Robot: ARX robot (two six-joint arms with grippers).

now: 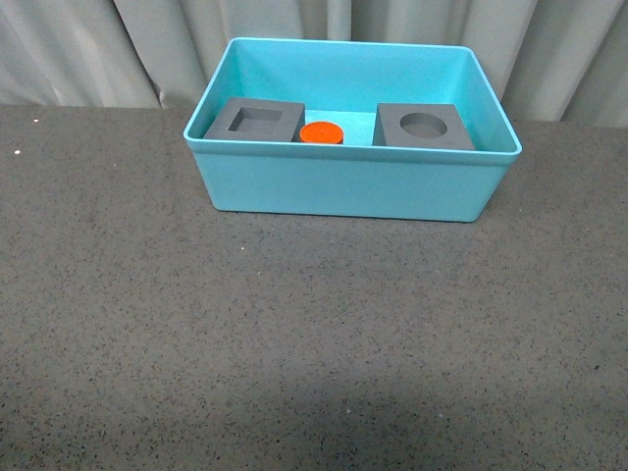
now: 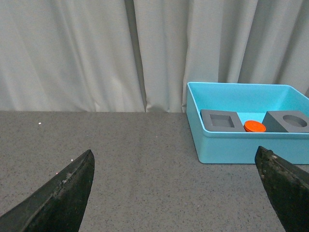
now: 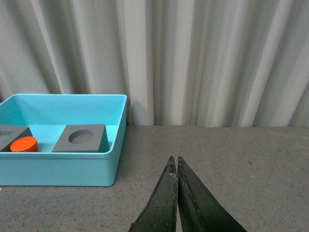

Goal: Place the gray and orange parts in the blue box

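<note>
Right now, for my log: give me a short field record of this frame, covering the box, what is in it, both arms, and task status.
box: blue box on dark table, by curtain
contents: square-recess cube, orange cylinder, round-recess cube
layout: cylinder between the cubes, close beside the square-recess one
left gripper: jaws wide apart, empty
right gripper: jaws closed, empty
task status: all three parts in the box

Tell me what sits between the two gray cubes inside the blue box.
The orange cylinder, beside the square-recess cube; bare box floor separates it from the round-recess cube. Front view shows this.
</note>
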